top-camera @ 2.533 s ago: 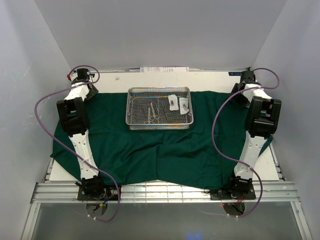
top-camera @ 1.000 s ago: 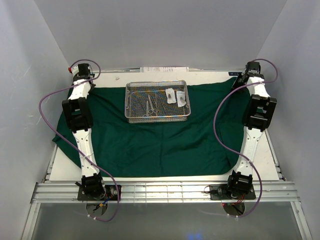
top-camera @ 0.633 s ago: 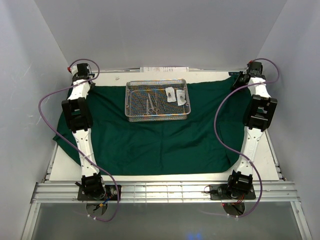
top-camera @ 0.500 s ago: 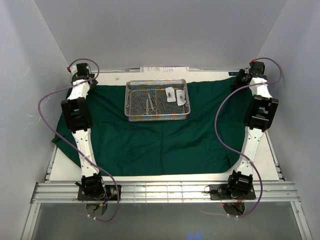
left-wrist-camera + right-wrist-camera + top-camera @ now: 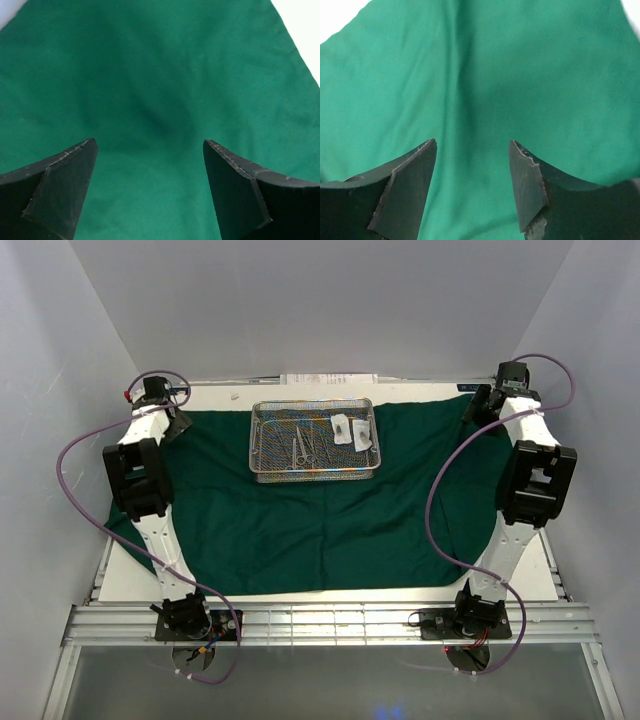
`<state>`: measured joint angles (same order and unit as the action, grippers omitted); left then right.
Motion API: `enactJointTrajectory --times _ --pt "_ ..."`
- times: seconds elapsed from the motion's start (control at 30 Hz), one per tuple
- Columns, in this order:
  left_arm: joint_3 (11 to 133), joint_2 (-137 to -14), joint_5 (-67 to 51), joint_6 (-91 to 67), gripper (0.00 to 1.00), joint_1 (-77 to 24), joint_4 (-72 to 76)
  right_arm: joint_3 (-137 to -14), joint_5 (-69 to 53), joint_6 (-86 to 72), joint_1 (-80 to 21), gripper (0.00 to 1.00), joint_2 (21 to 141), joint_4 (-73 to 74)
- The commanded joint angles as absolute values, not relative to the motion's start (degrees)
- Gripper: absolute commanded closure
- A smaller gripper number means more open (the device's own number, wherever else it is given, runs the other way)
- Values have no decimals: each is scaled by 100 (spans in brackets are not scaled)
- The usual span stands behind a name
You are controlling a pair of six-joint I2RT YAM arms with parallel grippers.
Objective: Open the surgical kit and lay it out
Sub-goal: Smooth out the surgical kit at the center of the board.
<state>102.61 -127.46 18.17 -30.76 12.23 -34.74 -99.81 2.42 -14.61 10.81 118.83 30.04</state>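
The surgical kit lies spread out: a dark green cloth point(image 5: 310, 525) covers most of the table, and a silver wire-mesh tray point(image 5: 262, 440) stands on its far middle. In the tray lie slim metal scissors and forceps point(image 5: 303, 448) and two small clear packets point(image 5: 352, 432). My left gripper point(image 5: 172, 422) hangs over the cloth's far left corner, open, only green cloth point(image 5: 150, 100) between its fingers. Over the far right corner my right gripper point(image 5: 474, 406) is open too, with wrinkled cloth point(image 5: 475, 85) below the gap. Neither holds anything.
White tabletop point(image 5: 240, 395) shows beyond the cloth's far edge, where a white paper point(image 5: 328, 378) lies against the back wall. Grey walls close in left, right and behind. Purple cables point(image 5: 440, 490) loop from both arms over the cloth.
Both grippers have gone from shut to open and let go of the cloth's far corners. Both arms have drawn outward and lifted; the cloth and tray stay put.
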Motion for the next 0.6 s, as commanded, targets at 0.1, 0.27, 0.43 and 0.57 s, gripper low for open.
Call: enactJointTrajectory --times 0.1,0.27,0.43,0.57 --pt "9686 -12226 1969 -3427 3 1318 -3445 -8729 642 -1898 976 39 11022 3348" --pt "9387 -11655 1837 -3533 2 1318 -3507 -7744 825 -1811 521 39 10145 3603" --pt "8827 -10892 1776 -3700 2 1318 -3841 -6823 1222 -2012 -139 40 9555 3876" --pt "8071 -10215 1644 -3718 2 1310 -3797 -6566 1380 -2241 -579 42 9457 3780"
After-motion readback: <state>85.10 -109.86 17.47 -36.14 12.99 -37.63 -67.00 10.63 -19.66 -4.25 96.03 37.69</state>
